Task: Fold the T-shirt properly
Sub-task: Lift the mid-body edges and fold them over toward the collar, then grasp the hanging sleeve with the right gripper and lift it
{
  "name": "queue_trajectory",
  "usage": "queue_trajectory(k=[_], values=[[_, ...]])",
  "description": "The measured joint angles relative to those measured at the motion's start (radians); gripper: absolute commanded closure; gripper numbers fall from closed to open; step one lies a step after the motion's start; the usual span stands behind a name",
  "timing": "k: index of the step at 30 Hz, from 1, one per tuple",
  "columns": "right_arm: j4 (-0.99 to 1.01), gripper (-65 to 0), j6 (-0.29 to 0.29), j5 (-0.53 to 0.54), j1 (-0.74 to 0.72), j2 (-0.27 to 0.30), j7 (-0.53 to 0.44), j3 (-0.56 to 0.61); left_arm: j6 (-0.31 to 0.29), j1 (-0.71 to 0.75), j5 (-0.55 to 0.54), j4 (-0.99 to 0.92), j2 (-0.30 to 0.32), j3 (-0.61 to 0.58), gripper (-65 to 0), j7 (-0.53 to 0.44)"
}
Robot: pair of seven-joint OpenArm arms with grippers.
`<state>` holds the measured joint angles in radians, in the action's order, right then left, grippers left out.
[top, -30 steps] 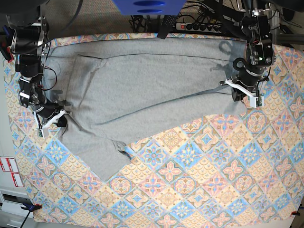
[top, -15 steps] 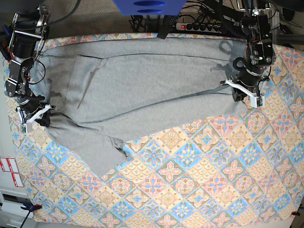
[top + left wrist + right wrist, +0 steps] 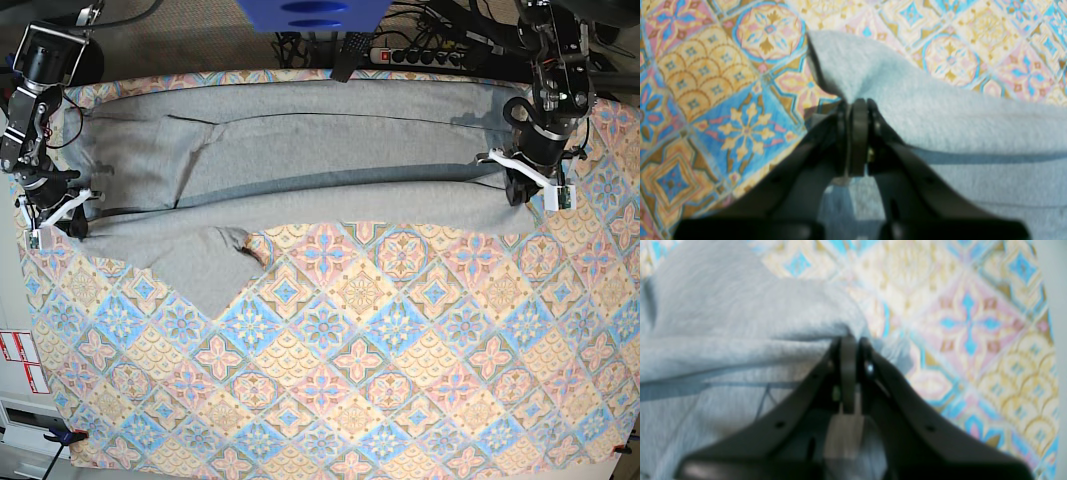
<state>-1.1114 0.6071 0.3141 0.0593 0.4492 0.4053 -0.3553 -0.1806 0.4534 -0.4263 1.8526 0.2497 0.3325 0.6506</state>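
The heather-grey T-shirt (image 3: 300, 150) lies stretched across the far part of the table, plain side up, with a long fold band across its middle and a sleeve (image 3: 215, 265) hanging toward the front left. My left gripper (image 3: 535, 190) is shut on the shirt's right corner; the left wrist view shows the cloth (image 3: 907, 100) pinched at its fingertips (image 3: 857, 110). My right gripper (image 3: 60, 218) is shut on the shirt's left edge; the right wrist view shows the fabric (image 3: 740, 323) bunched at its tips (image 3: 850, 343). No lettering shows.
The colourful diamond-patterned tablecloth (image 3: 380, 360) covers the table. A power strip and cables (image 3: 415, 55) lie behind the far edge. A blue object (image 3: 310, 15) hangs at the top centre. Red and white labels (image 3: 22, 360) sit off the table's left side.
Both grippers pulled outward and away from the front. The right gripper moved left and up, the left gripper right. The shirt's lower edge now lies straighter and more taut.
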Motion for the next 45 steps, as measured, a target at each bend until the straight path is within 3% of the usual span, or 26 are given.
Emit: queue_trajectory(k=[11,19,23,27,33,40,43,45], values=[[-0.006,0.0,0.002,0.003,0.063,-0.002,0.000,-0.026,-0.005,0.067,-0.003,-0.021,0.033,0.009,0.0,0.003],[-0.009,-0.2,0.003,0.004,0.092,-0.003,-0.001,-0.022,0.000,0.024,0.008,-0.230,0.033,-0.031,0.0,0.051],[-0.009,-0.8,0.002,0.004,0.089,-0.001,-0.002,-0.018,0.001,-0.019,0.005,-0.296,0.031,-0.062,-9.3,0.041],[-0.009,-8.0,-0.005,-0.002,0.090,-0.002,0.044,0.005,0.008,-0.021,0.004,-0.297,0.036,-0.109,-20.7,0.018],[-0.077,-15.0,0.001,-0.001,0.090,0.003,0.052,-0.090,0.008,-0.021,0.000,-0.297,0.035,-0.106,-21.3,0.018],[-0.199,-15.7,0.000,-0.002,0.088,-0.002,0.052,-0.093,0.000,-0.021,-0.013,-0.298,0.030,-0.080,-21.3,0.023],[-0.243,-15.8,-0.006,0.000,0.087,0.005,0.048,-0.069,0.000,-0.021,-0.016,-0.299,0.029,-0.071,-21.3,0.026],[-0.240,-15.9,-0.010,-0.001,0.079,0.011,0.050,0.018,0.000,-0.022,-0.016,-0.299,0.024,-0.068,-21.3,0.027]])
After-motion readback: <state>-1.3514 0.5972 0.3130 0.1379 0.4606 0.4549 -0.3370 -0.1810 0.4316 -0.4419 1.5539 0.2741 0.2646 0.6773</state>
